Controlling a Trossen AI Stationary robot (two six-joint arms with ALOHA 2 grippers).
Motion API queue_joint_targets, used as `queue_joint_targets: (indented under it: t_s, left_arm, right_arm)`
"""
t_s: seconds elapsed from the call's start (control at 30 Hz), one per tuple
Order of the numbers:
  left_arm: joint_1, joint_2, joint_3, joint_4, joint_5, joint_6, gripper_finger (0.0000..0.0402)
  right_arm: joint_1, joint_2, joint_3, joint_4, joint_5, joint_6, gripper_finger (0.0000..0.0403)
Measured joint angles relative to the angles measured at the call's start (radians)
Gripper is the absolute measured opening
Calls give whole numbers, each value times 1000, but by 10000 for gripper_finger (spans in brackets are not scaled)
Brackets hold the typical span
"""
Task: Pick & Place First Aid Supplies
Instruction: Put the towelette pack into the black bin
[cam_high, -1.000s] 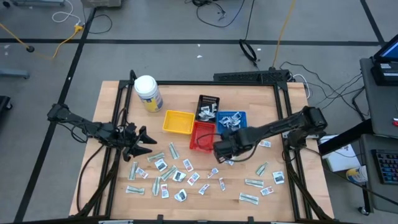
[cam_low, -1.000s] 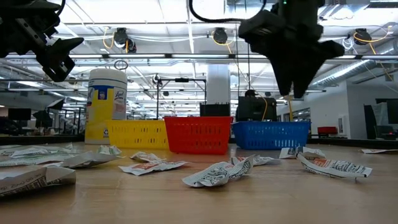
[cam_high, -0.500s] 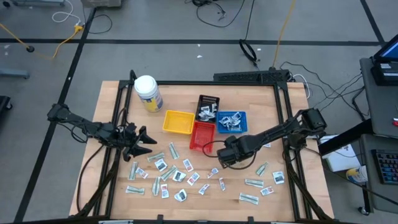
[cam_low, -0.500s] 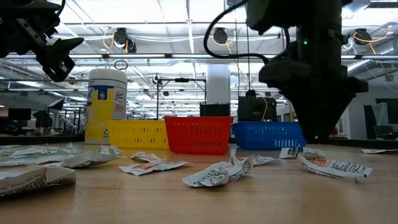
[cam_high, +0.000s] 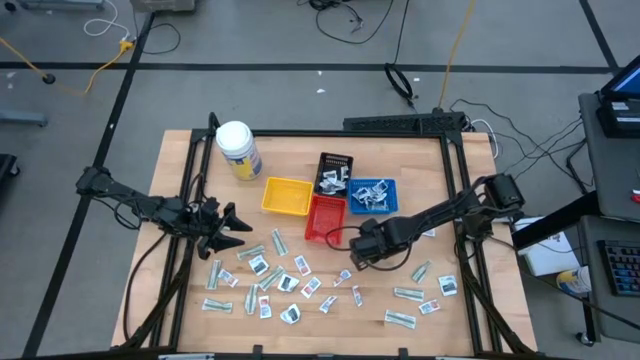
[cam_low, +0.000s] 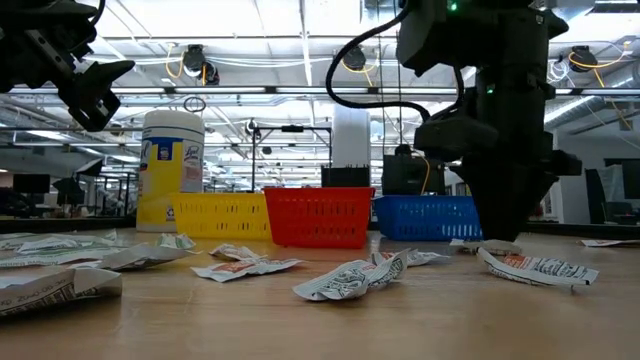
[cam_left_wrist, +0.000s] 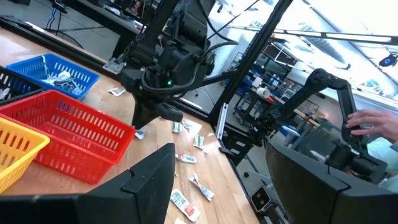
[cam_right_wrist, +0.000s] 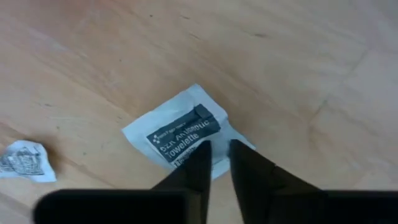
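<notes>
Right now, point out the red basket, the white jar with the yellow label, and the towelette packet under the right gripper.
red basket (cam_low: 318, 216): low view, middle of its front wall.
white jar (cam_low: 172, 150): low view, its body above the yellow label.
towelette packet (cam_right_wrist: 177, 130): right wrist view, its dark printed label.

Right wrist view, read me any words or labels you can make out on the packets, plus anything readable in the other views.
"Towelette": dark label on the white square packet between the right gripper fingers; the line above it is blurred but looks like "BZK Antiseptic".
Crumpled packet nearby: print too small to read.
White jar: yellow label's wording too blurred to read.
Scattered packets in the high view: too small to read.
</notes>
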Motion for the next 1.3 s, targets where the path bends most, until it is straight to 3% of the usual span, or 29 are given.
queue_joint_targets:
  t_s: [0.13,0.6,1.03,1.3]
  left_arm:
    - [0,0,0,0,0,0,257]
    - [0,0,0,0,0,0,257]
    - [0,0,0,-1,0,0,257]
    - [0,0,0,0,0,0,257]
  right_arm:
    - [-4,14,0,52,-26,-32,6]
    - [-6,17,-1,38,-36,-78,1]
    - [-36,-48,111,-214,-104,-169,0]
    - [-66,-51,260,-404,-107,-242,0]
